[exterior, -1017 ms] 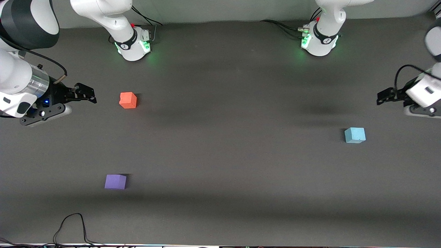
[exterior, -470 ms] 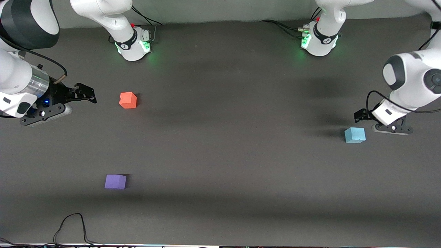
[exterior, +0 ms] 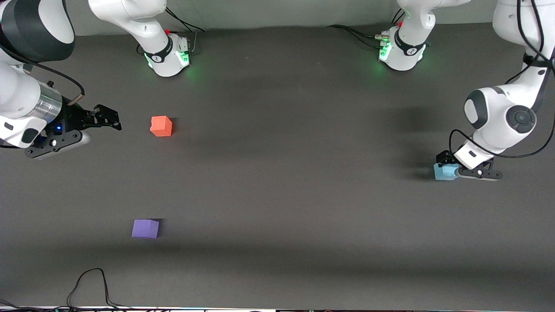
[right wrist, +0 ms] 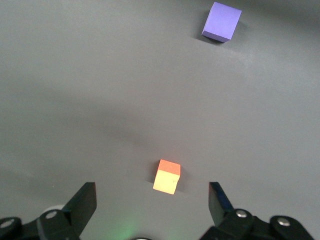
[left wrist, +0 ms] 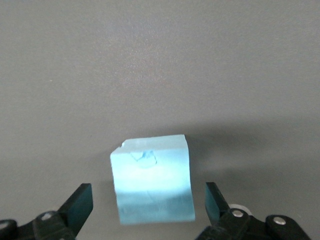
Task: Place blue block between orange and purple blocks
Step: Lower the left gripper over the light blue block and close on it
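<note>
- Dark grey matte tabletop [exterior: 277, 195] carries all three cubes.
- Right arm waits at its own end of the tabletop. Right pincer [exterior: 113, 119] is spread and empty, up in the air beside the small orange-red matte cube [exterior: 161, 126], not touching it.
- Left pincer [exterior: 443, 161] is down at the small light sky-blue matte cube [exterior: 443, 172], fingers spread. The wrist view shows the cube [left wrist: 152, 178] centred in the gap, one finger [left wrist: 80, 204] on each side and not yet pressing.
- A cube is square, so no long axis; the faces look roughly lined up with the fingers.
- The sky-blue cube lies well apart from the orange-red cube, toward the left arm's end. The left arm is clearly the nearer one.
- The small lavender-purple matte cube [exterior: 145, 228] lies nearer the front camera than the orange-red cube. The gap between them is the drop spot.
</note>
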{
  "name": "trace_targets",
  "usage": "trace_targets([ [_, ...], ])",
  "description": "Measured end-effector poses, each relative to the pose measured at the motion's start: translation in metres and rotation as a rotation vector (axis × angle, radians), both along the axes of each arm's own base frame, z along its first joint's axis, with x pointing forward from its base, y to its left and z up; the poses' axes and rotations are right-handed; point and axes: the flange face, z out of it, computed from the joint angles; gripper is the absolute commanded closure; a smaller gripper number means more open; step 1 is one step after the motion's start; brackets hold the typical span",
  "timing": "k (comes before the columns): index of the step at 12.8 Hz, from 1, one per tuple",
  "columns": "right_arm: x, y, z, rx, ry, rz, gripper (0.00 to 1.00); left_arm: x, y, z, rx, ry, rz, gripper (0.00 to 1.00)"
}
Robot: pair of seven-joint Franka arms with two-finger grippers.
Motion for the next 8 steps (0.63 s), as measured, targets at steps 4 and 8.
trace_targets([
  [4,0.001,0.0,-0.002,0.0,0.004,0.0,0.0,-0.003,0.0,-0.024,0.001,0.013,-0.002,0.13],
  [8,0.002,0.0,-0.004,-0.001,0.007,-0.001,0.0,-0.002,0.0,-0.025,0.001,0.015,-0.001,0.5],
])
